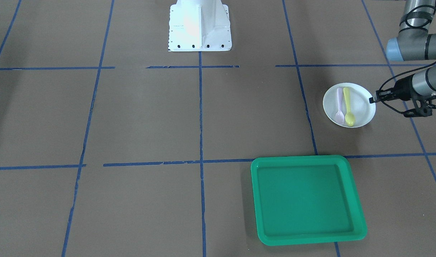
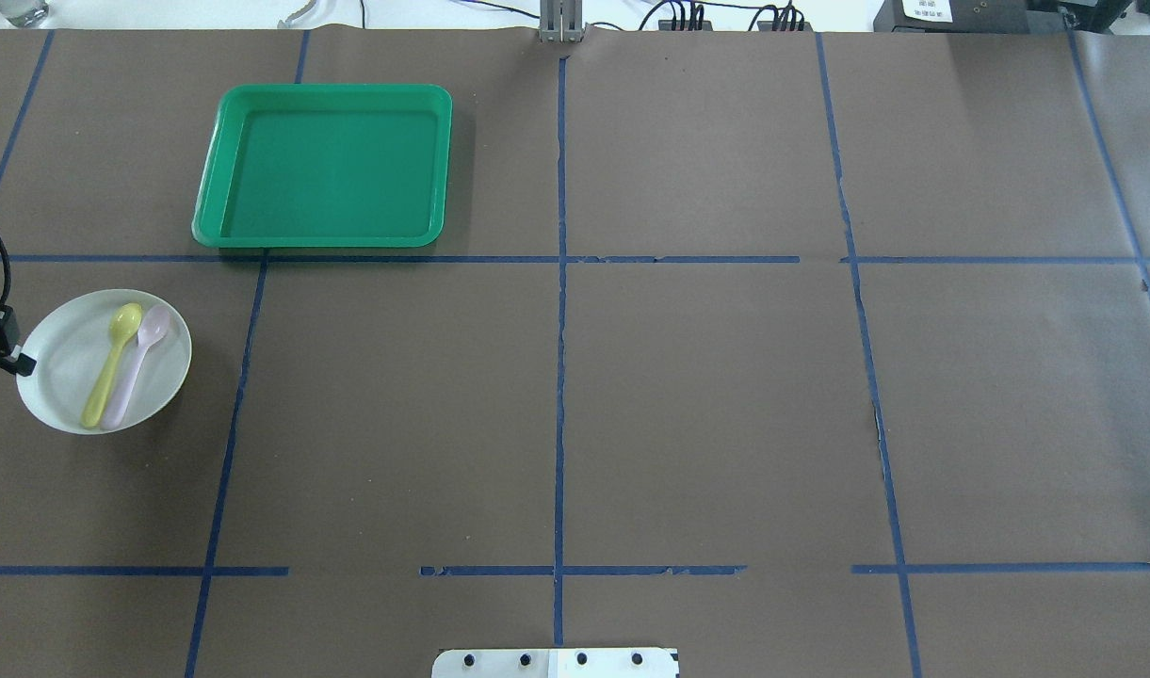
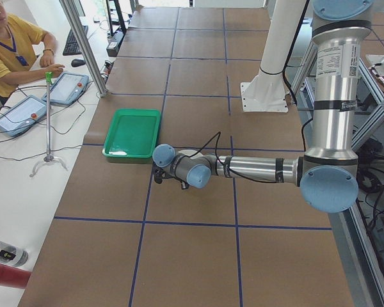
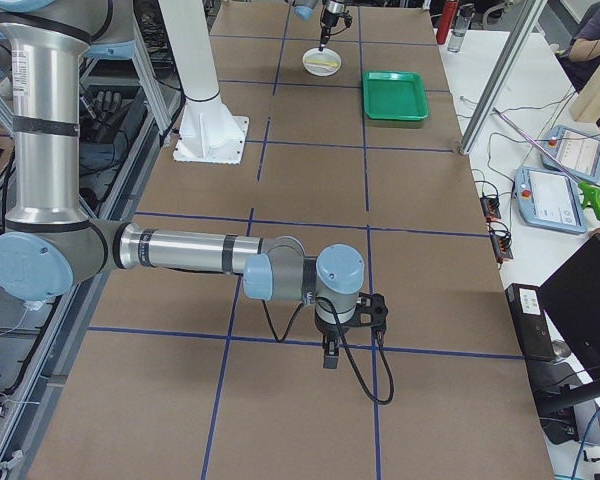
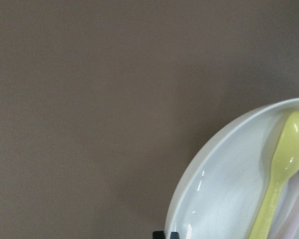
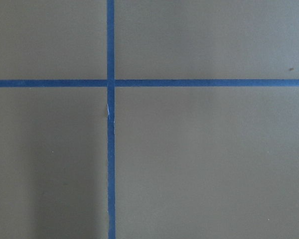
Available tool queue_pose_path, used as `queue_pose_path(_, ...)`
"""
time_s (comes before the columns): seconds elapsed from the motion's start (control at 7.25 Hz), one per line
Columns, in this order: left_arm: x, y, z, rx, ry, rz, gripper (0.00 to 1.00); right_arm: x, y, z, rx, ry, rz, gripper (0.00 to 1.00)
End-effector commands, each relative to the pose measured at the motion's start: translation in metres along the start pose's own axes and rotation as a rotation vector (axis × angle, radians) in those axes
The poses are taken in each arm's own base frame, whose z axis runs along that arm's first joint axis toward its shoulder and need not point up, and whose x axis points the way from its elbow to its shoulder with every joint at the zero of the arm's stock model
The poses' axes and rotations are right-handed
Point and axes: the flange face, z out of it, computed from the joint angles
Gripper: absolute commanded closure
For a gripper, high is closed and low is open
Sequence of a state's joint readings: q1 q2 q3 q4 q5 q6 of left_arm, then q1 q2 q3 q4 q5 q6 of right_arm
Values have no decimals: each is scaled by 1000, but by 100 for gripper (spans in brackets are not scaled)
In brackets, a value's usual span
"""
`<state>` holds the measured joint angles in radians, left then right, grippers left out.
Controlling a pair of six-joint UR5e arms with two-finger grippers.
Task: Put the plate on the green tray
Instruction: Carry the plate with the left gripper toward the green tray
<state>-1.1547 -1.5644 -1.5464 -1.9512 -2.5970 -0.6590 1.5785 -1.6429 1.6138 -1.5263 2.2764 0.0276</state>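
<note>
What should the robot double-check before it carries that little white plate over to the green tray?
1. Reach: left gripper tips sit at the rim of the plate: ok.
2. Grip: closed on the rim: ok.
3. Target: green tray has nothing in it: ok.
4. Load: yellow spoon and pink spoon lie loose on the plate and may slide if it tilts: not ok.
5. Path: table between plate and tray is bare: ok.
6. Other arm: right gripper is far off down the table: ok.
</note>
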Motion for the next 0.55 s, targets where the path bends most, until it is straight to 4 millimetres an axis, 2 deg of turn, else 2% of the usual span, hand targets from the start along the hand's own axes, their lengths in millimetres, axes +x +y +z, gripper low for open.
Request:
queue_pose_path(0.0, 25, -27, -38, 62, 50, -45, 100, 0, 0, 0, 0, 0, 0, 0)
queue_pose_path(0.28, 60, -93, -35, 63, 52, -56, 100, 0, 0, 0, 0, 0, 0, 0)
queue_pose_path(0.41, 78, -117, -38, 67, 55, -63, 100, 0, 0, 0, 0, 0, 0, 0)
